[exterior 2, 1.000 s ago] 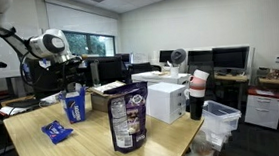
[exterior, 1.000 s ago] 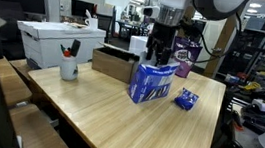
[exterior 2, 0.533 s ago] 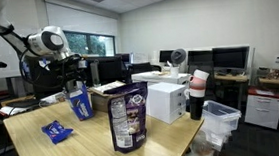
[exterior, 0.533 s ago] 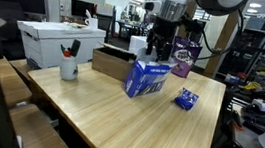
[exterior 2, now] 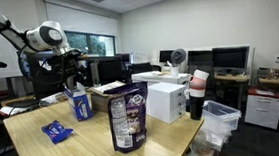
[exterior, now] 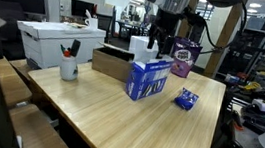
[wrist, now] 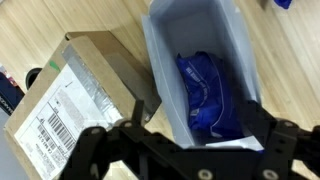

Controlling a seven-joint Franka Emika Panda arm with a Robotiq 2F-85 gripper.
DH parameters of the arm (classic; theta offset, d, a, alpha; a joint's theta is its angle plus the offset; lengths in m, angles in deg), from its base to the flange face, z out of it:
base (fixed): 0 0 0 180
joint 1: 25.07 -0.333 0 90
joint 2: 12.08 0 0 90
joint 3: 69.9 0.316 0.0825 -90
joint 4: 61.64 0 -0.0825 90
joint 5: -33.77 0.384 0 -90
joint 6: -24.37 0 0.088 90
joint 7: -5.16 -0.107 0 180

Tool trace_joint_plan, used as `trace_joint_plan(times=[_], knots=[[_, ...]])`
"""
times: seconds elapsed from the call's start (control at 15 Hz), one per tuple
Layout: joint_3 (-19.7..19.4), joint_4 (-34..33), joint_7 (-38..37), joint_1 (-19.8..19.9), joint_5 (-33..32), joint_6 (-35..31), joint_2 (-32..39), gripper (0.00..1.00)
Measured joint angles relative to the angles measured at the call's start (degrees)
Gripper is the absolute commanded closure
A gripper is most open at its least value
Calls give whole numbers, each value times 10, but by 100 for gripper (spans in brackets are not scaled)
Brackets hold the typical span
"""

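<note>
A blue and white carton (exterior: 150, 79) stands open-topped on the wooden table, also seen in an exterior view (exterior 2: 79, 105). My gripper (exterior: 158, 42) hangs just above its open top, open and holding nothing; it also shows above the carton in an exterior view (exterior 2: 72, 73). In the wrist view the carton (wrist: 165, 75) lies right below the gripper (wrist: 190, 150), with blue packets (wrist: 205, 90) inside, and the two fingers stand wide apart on either side of it.
A small blue packet (exterior: 186, 99) lies on the table beside the carton. A purple bag (exterior 2: 128, 117), a cardboard box (wrist: 75, 90), a white box (exterior: 61, 41) and a white cup with pens (exterior: 69, 69) also stand on the table (exterior: 117, 118).
The gripper has risen off the carton. The carton, tilted before, now stands on the table by itself.
</note>
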Motion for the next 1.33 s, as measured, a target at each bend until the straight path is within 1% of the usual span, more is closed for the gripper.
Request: trace_joint_plan(times=[0.47,0.93,1.07,1.13,1.2,1.27,1.33], knots=[[-2,-12,-4,0,0,25,-8,0],[-3,-9,-17,0,-2,30,-24,0],[-3,-7,-17,0,-2,35,-24,6],[-2,-3,-17,0,-2,44,-25,22],[-2,0,-17,0,-2,47,-25,30],[-1,4,-17,0,-2,48,-25,30],[-1,10,-17,0,-2,48,-26,34]])
